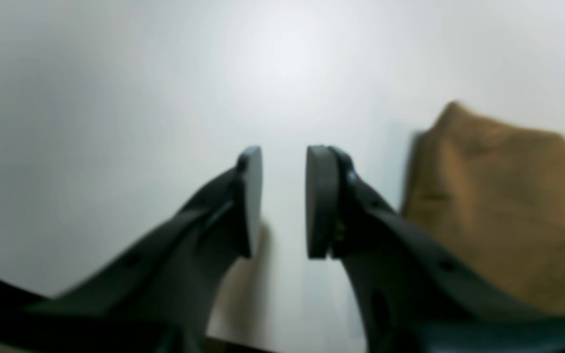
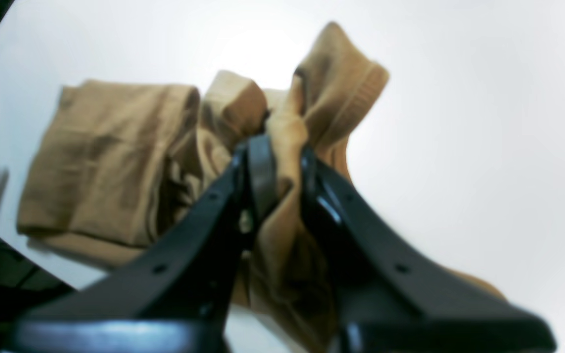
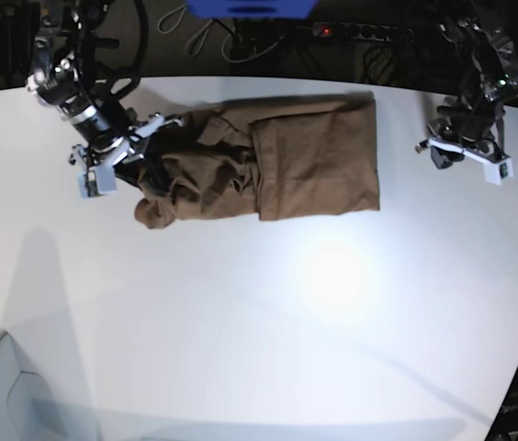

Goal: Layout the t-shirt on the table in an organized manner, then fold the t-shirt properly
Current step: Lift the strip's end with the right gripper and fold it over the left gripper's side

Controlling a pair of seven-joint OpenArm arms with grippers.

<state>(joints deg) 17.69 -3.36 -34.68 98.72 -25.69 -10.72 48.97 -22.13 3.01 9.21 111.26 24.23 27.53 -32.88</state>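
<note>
— Shirt status? Where is the t-shirt (image 3: 277,165) sitting?

— I have it on the far half of the table (image 3: 268,331), lying sideways in the base view. The half toward my left arm is folded fairly flat; the half toward my right arm is bunched into rumpled folds.

— Your right gripper (image 2: 282,157)?

— Clamped on the t-shirt. In the right wrist view a fold of brown cloth runs up between the two black fingers (image 2: 261,171), with a ribbed edge standing just beyond them.

— And the left gripper (image 1: 284,201)?

— Empty, I'd say. Its pads (image 1: 321,201) stand a little apart with bare white table between them, and the shirt's edge lies off to one side, not touching.

— Any labels or print you can read?

— None that I can make out; both wrist views are blurred.
</note>
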